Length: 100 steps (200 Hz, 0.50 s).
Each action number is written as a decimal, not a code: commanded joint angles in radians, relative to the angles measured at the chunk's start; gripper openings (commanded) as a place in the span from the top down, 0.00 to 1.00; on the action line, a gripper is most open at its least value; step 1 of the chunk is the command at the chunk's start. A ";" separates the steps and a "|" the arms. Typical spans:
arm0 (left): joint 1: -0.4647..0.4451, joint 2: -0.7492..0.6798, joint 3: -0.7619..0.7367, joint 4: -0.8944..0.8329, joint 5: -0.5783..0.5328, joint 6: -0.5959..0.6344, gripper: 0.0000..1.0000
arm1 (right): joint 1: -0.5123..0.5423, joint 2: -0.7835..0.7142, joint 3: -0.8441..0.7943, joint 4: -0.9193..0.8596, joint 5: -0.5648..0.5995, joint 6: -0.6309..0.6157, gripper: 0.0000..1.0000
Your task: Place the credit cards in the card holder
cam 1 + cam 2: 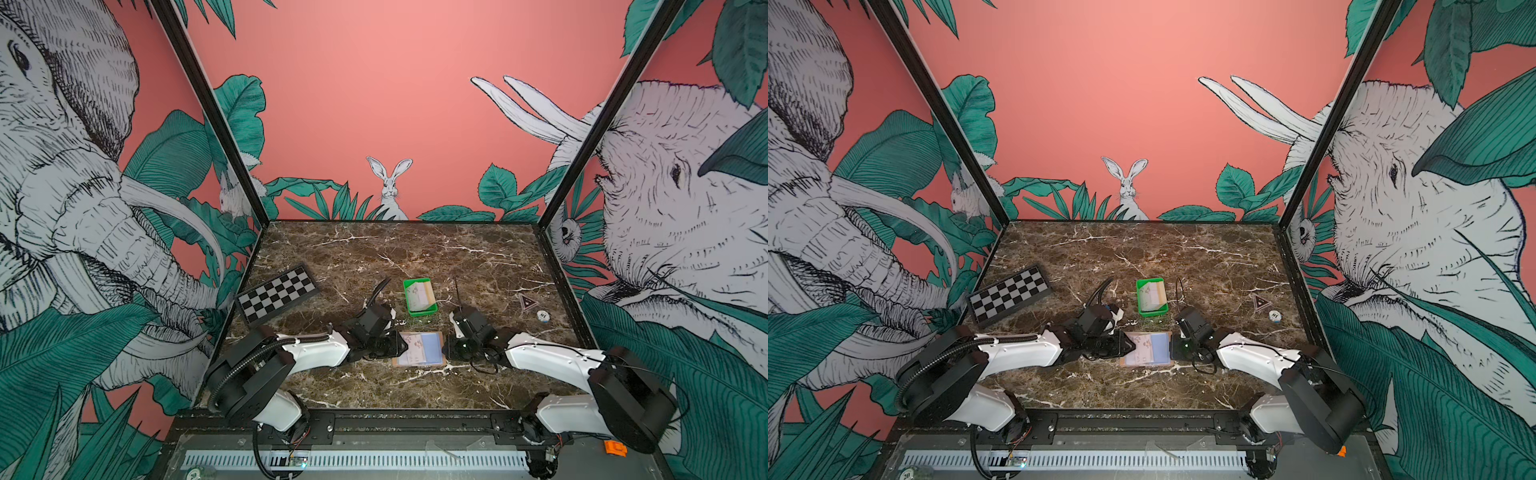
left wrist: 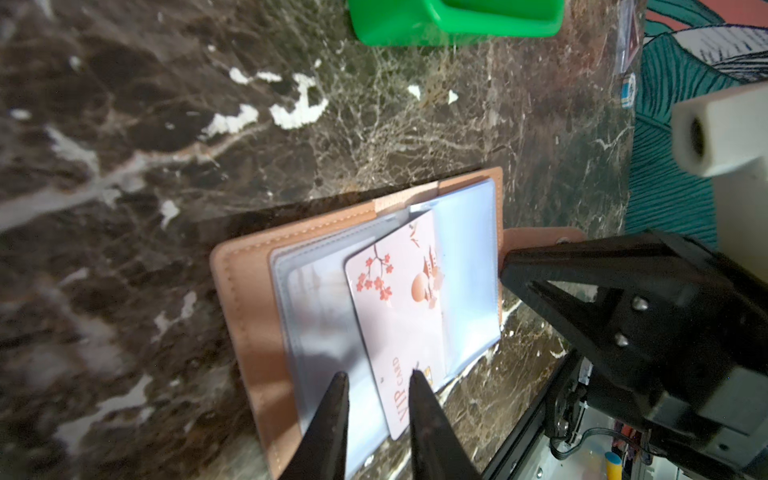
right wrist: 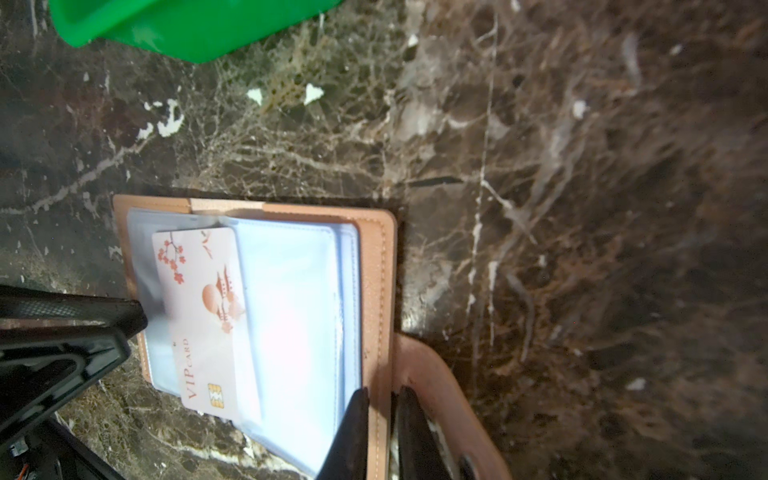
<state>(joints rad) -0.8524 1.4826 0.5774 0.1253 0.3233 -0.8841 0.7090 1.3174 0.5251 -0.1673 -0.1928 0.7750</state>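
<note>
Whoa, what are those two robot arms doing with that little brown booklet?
The right fingers pinch the cover edge of the open card holder, steadying it. The left fingers, slightly apart, sit at a VIP card partly tucked among its clear sleeves. More cards wait in the green tray.

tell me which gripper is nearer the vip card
Left. The left gripper is at the VIP card, tips over its sticking-out end; the right gripper pinches the card holder at the opposite cover edge.

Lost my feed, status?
Left end effector open over VIP card end. Right end effector shut on card holder edge. Card partly sleeved, end out. Green tray apart.
</note>
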 commanded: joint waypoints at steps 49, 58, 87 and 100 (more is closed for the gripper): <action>-0.011 0.039 0.030 0.004 0.006 -0.029 0.72 | 0.005 -0.002 0.000 0.014 0.012 0.000 0.85; -0.011 0.042 0.027 0.009 0.009 -0.032 0.71 | 0.005 -0.004 -0.003 0.017 0.012 0.001 0.85; -0.011 0.053 0.032 0.018 0.017 -0.038 0.71 | 0.005 -0.006 -0.007 0.018 0.013 0.000 0.85; -0.011 0.059 0.032 0.037 0.027 -0.046 0.71 | 0.005 -0.005 -0.008 0.020 0.013 0.003 0.85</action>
<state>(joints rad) -0.8570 1.5238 0.5934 0.1467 0.3405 -0.9123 0.7090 1.3174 0.5247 -0.1646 -0.1925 0.7750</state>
